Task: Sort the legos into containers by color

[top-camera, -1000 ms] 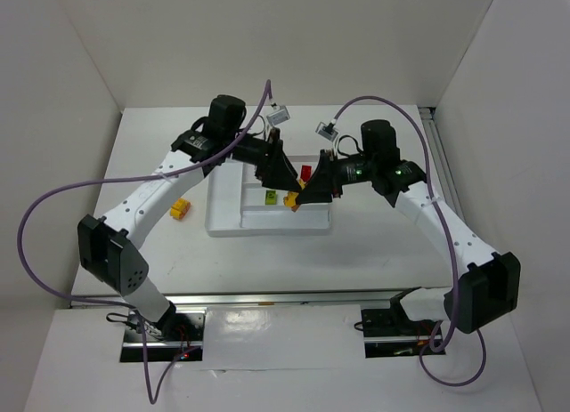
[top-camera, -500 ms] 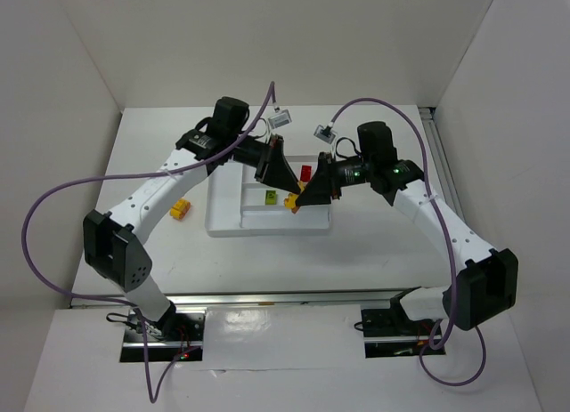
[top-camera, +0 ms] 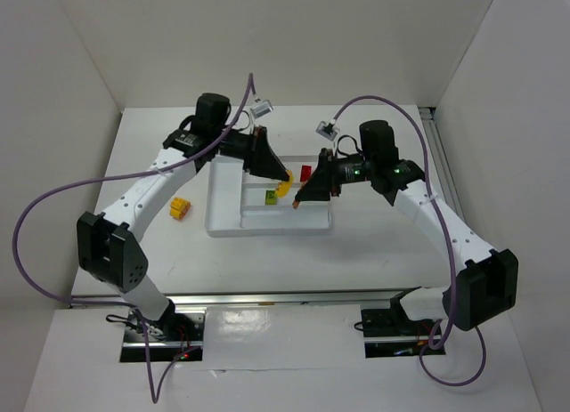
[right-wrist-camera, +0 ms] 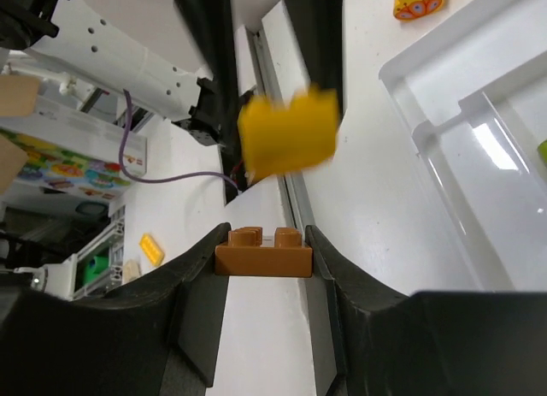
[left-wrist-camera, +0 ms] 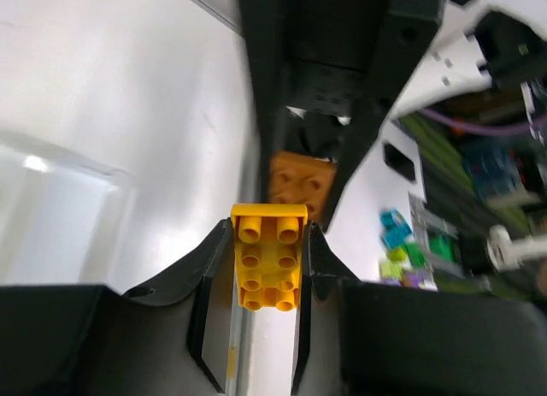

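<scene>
Two grippers face each other over the tray, each clamped on one brick.

The left gripper (left-wrist-camera: pixel 269 242) has its fingers closed narrowly on a yellow lego (left-wrist-camera: pixel 269 259). Straight ahead, near but apart, the right gripper (right-wrist-camera: pixel 263 240) pinches an orange lego (right-wrist-camera: pixel 263 252) the same way, so each stands in the other's path. Under both tips lies the tray (top-camera: pixel 227 218), with a green lego (top-camera: pixel 270 197) beneath the left tip and a red lego (top-camera: pixel 305 173) just beside the right fingers. A second yellow lego (top-camera: pixel 181 207) rests on the table (top-camera: pixel 374 243), well to the left of the left gripper's tip. Half a second ago the tips met; the left gripper has since drawn back.
</scene>
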